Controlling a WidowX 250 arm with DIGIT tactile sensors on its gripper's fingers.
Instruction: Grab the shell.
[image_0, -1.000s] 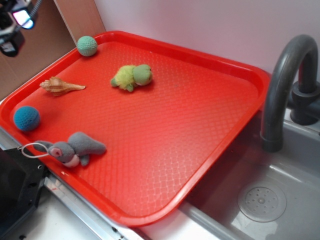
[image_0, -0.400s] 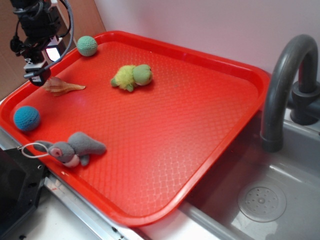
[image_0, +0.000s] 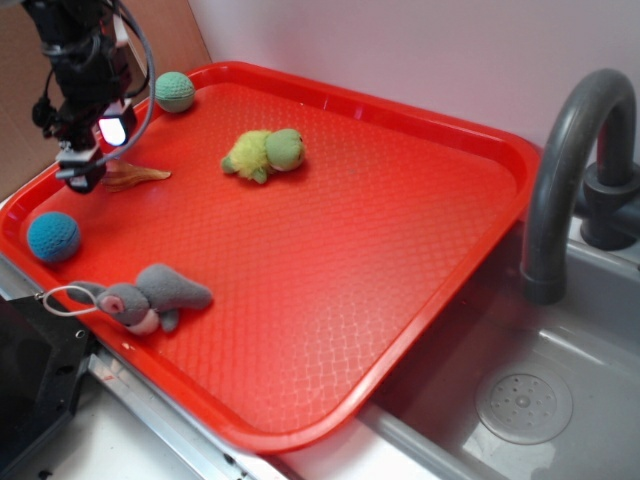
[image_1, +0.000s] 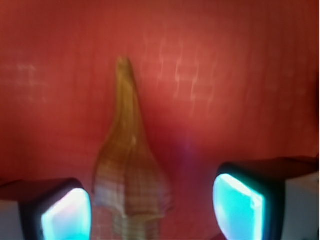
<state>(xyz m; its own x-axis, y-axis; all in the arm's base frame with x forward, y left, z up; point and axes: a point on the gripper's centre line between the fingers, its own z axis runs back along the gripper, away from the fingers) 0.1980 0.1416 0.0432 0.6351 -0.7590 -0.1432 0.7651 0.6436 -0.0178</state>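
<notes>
Lower now than a moment ago, the end effector (image_0: 80, 180) hangs spread wide over the shell (image_1: 131, 175), whose broad end lies between its fingers (image_1: 65, 212) on the red tray (image_0: 400, 250), tail pointing away.

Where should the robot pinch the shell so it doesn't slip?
Probably the wide, ridged body of the shell, from straight above, one finger on each long side. The pointed tail tapers thin and would likely slide out. The open gripper already straddles that wide end on the red tray.

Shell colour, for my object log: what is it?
Tan-brown, with a faint ribbed, checked pattern on its wide end; the shell shows best in the wrist view.
</notes>
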